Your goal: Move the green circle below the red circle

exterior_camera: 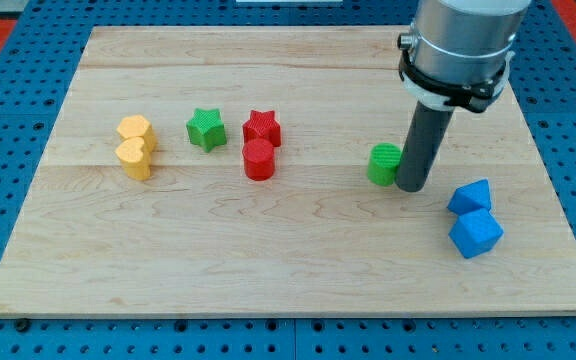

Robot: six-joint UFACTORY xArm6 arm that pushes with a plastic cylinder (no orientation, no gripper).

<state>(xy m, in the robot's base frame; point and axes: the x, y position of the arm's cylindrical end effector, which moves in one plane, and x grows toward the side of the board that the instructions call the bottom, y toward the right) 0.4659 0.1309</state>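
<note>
Rod standing near-vertical over the view's right half of the wooden board (298, 250); my tip (410, 187) is resting on the board just beside the green circle (384, 164), on that block's right side and a touch toward the view's bottom; contact looks likely, though I cannot tell for certain whether the two are touching. No claw on this rig, so there is nothing to open or close; the rod is holding nothing.

The green circle is sitting right of board centre; the red circle (258, 159) is lying well apart to the view's left, at roughly the same height in the view, with a red star (262, 127) touching it from above.

The relation that matters: the tip is sitting on the far side of the green circle from the goal, so a leftward push is lining up well; my judgement is the push also needs a downward lean, since the target spot lies below the red circle, not beside it.

Bystanders: green star (206, 129), two yellow blocks (136, 147) touching each other at the view's left; two blue blocks (474, 220) near the tip, lower right, clear of a leftward path.
</note>
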